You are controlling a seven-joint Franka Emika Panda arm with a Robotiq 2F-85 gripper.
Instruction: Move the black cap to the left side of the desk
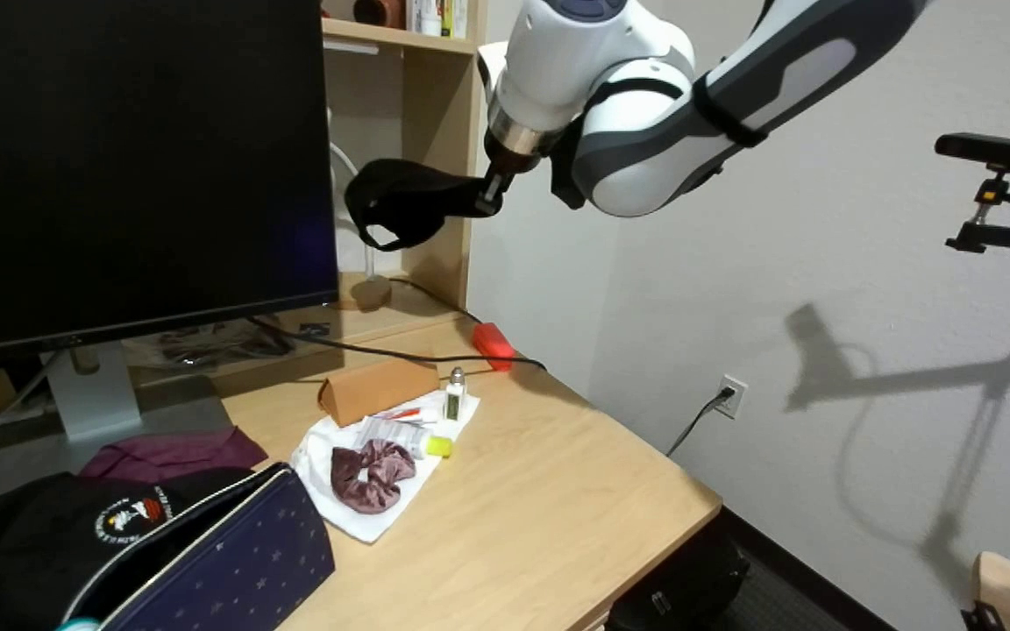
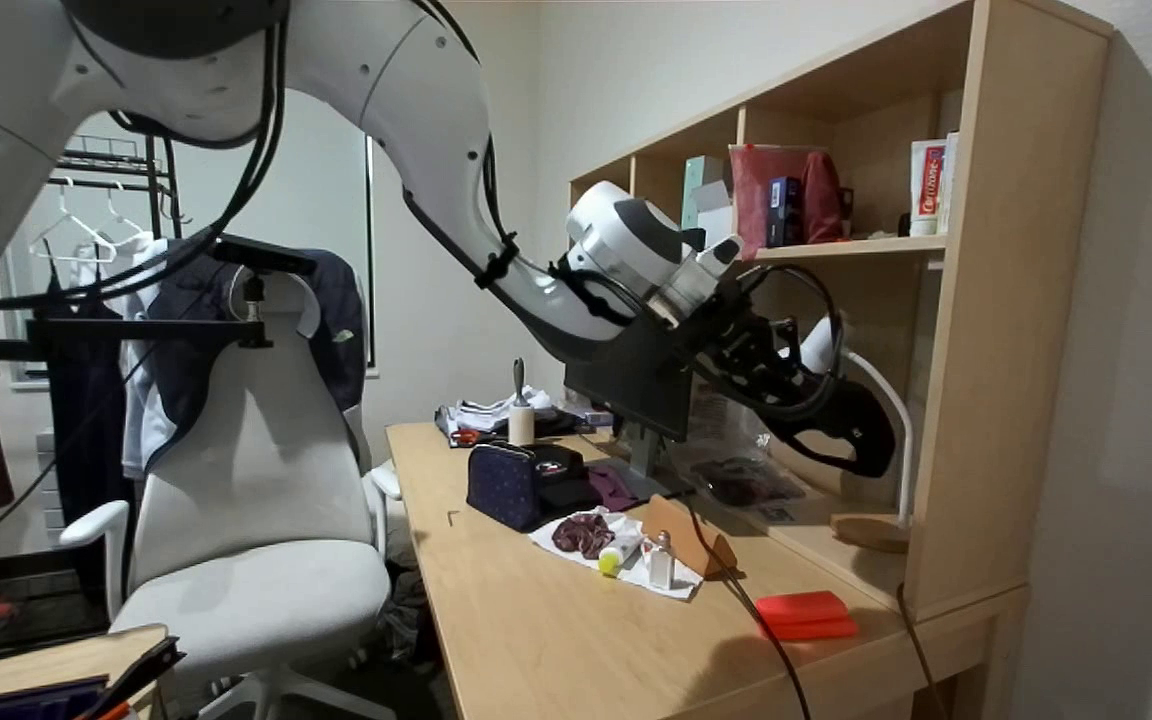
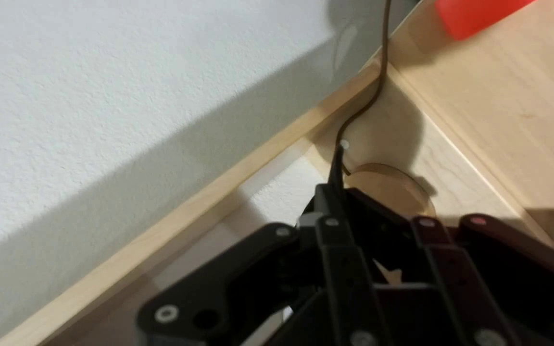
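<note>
The black cap (image 1: 408, 197) hangs in the air, well above the desk (image 1: 522, 517), in front of the bookshelf. My gripper (image 1: 493, 191) is shut on its brim end, and the crown points away from the gripper. In an exterior view the cap (image 2: 871, 430) hangs below the gripper (image 2: 804, 385), beside the lamp. In the wrist view the gripper (image 3: 337, 192) has its fingertips together on a thin black edge of the cap (image 3: 336, 170); most of the cap is hidden behind the fingers. The desk also shows in an exterior view (image 2: 526, 620).
The bookshelf (image 2: 1006, 300) and a lamp (image 2: 886, 400) stand close to the cap. A monitor (image 1: 137, 175) stands on the desk. A navy pouch (image 1: 242, 561), black fabric with an emblem (image 1: 32, 526), small items on a white napkin (image 1: 365, 526) and a red object (image 1: 494, 346) lie there.
</note>
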